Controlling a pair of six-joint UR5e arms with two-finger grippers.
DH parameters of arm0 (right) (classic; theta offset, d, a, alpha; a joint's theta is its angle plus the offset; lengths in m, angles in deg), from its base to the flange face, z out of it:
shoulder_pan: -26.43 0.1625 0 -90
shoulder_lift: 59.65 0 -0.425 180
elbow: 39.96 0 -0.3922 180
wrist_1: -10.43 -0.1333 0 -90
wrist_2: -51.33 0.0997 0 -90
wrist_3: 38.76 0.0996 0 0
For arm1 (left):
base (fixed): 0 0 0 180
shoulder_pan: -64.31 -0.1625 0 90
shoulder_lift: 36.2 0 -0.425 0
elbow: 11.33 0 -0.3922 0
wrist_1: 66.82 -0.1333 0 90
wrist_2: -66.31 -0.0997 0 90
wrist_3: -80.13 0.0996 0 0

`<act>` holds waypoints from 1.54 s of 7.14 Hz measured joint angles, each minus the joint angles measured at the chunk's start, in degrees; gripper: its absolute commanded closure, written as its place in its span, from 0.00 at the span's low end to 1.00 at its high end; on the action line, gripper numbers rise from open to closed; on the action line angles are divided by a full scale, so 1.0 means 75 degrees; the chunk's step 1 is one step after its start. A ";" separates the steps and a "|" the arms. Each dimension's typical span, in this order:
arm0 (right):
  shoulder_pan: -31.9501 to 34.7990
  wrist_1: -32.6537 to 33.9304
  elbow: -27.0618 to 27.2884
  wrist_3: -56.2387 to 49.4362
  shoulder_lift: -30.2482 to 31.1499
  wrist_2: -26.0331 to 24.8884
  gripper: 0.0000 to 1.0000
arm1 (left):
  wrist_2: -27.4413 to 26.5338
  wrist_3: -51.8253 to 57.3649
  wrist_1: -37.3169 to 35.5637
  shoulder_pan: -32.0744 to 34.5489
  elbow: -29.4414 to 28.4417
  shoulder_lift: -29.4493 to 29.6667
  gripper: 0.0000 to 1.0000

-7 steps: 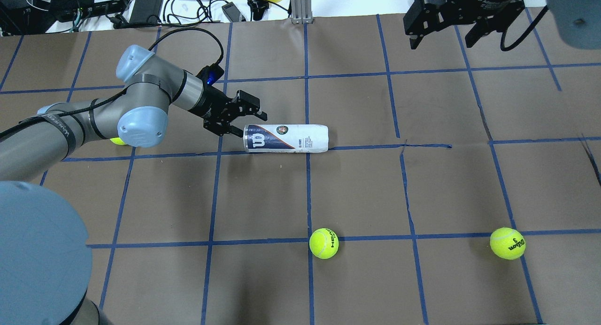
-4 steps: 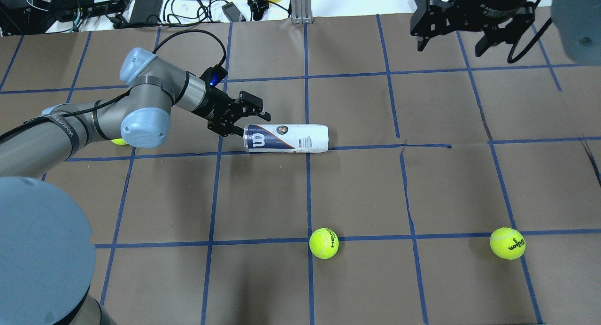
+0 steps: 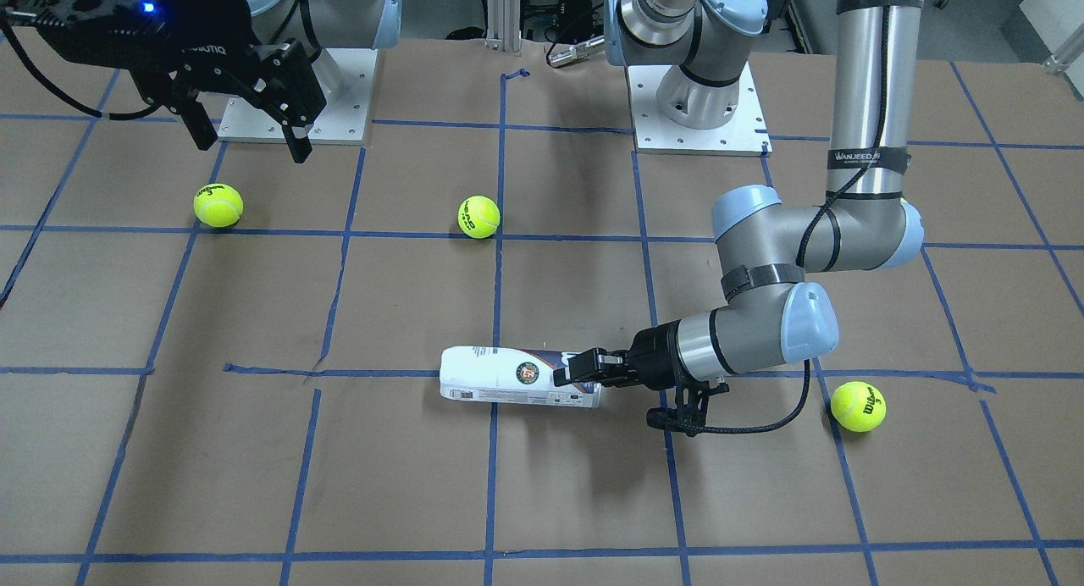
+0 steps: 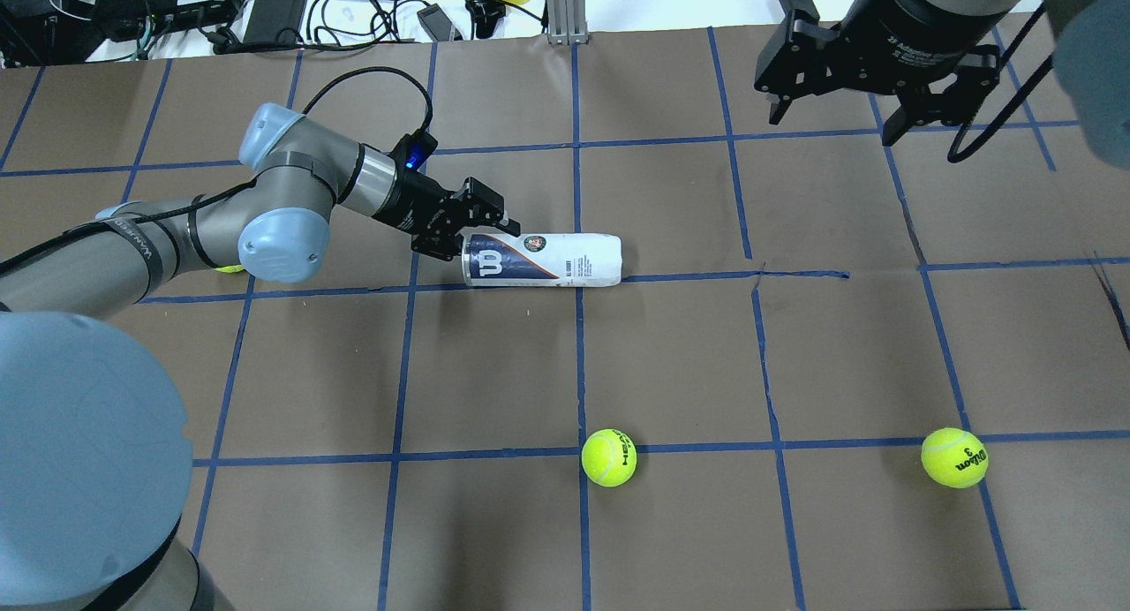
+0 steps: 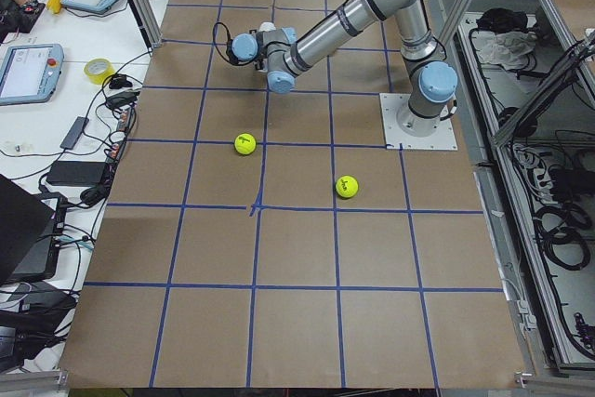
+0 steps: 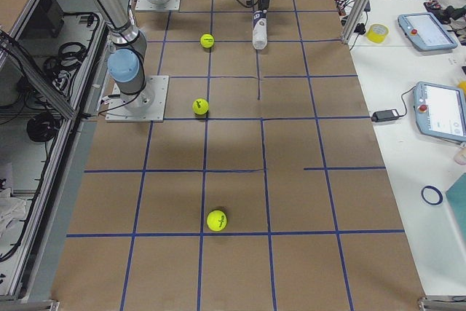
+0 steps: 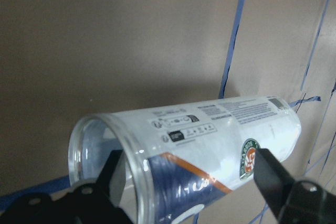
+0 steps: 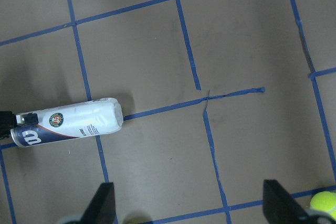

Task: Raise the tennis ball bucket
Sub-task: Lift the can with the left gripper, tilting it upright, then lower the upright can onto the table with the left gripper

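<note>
- The tennis ball bucket (image 4: 540, 260) lies on its side on the counter (image 4: 671, 364), mid-left, along a blue tape line.
- Its clear end points at my L arm. The label hides most of the inside, so I can't tell what's in it.
- A HEAD ball (image 4: 608, 457) & a Wilson ball (image 4: 954, 457) lie loose on the counter, well apart from the bucket.
- My L jaws are partly open & closing, w/ one of the fingers (image 7: 270, 179) on each side of the bucket's navy end. Not clenched. Can't tell if they touch it.
- My R jaws are spread wide, gripping nothing, up high over the far R part of the counter.
- 1 s ago my L jaws sat just short of the bucket's end. Now they've slid fwd round it.
- The bucket is in abt the same spot. My R jaws have shifted a bit.
</note>
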State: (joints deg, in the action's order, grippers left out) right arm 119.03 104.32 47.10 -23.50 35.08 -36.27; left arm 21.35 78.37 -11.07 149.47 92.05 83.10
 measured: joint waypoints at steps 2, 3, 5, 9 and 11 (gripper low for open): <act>0.0009 -0.0761 -0.0628 -0.0043 -0.0189 -0.0074 0.00 | -0.0032 -0.1336 -0.0004 0.0000 -0.0511 -0.0148 1.00; -0.0010 -0.1010 -0.0965 -0.0110 -0.0429 -0.0099 0.00 | -0.0103 -0.1994 0.0056 0.0001 -0.0978 -0.0215 1.00; -0.0065 -0.1156 -0.1272 -0.0890 -0.0690 -0.0532 0.00 | -0.1126 -0.3042 0.0676 0.0081 -0.2356 -0.0321 1.00; -0.0086 -0.1259 -0.1289 -0.1953 -0.0831 -0.1049 0.00 | -0.5716 -0.0803 0.1371 0.1045 -0.3867 -0.0375 1.00; -0.0092 -0.1297 -0.1281 -0.2400 -0.0860 -0.0292 0.00 | -0.6424 -0.0119 0.0764 0.1566 -0.3562 -0.0355 1.00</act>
State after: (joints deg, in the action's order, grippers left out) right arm 118.34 94.59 37.49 -41.51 28.63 -38.46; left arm -26.82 77.48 -5.34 161.21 65.34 80.44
